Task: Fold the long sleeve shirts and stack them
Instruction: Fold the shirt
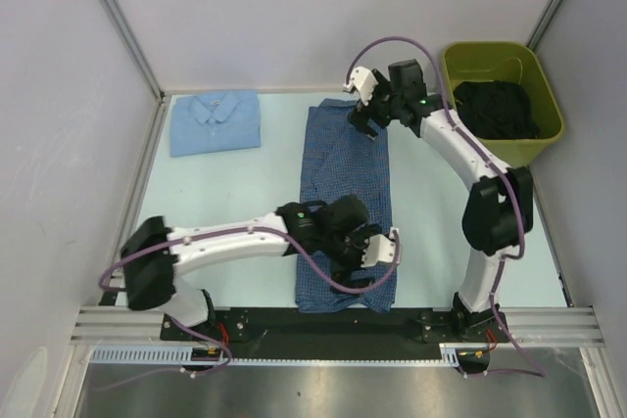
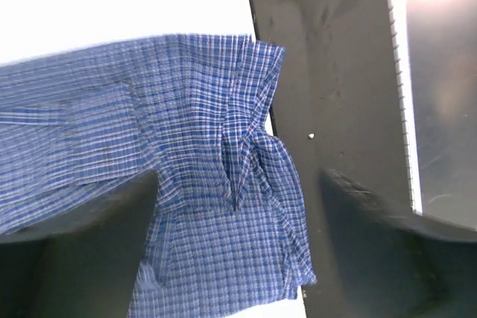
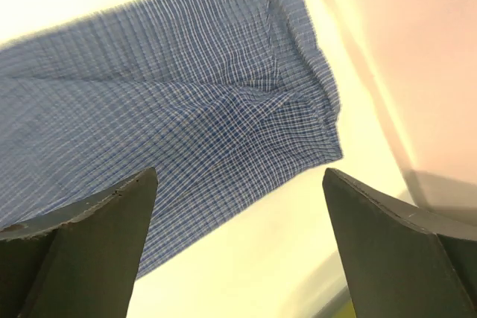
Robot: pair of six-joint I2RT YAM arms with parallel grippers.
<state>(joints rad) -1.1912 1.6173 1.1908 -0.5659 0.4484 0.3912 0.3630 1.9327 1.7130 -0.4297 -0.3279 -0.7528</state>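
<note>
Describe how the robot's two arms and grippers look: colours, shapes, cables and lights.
Both the left arm and the right arm have white tubular links joined by bulky black joints, with a purple cable looping along each. A small green light glows near each wrist. The left gripper and right gripper have white mounts. Up close, the fingers are dark, blunt wedges.

The left arm (image 1: 230,240) and the right arm (image 1: 453,144) have white links and bulky black joints. A thin purple cable (image 1: 392,39) runs loosely along each arm. The left gripper (image 1: 382,247) and the right gripper (image 1: 361,105) have white outer parts and dark grey, wedge-shaped fingers (image 3: 82,243).
</note>
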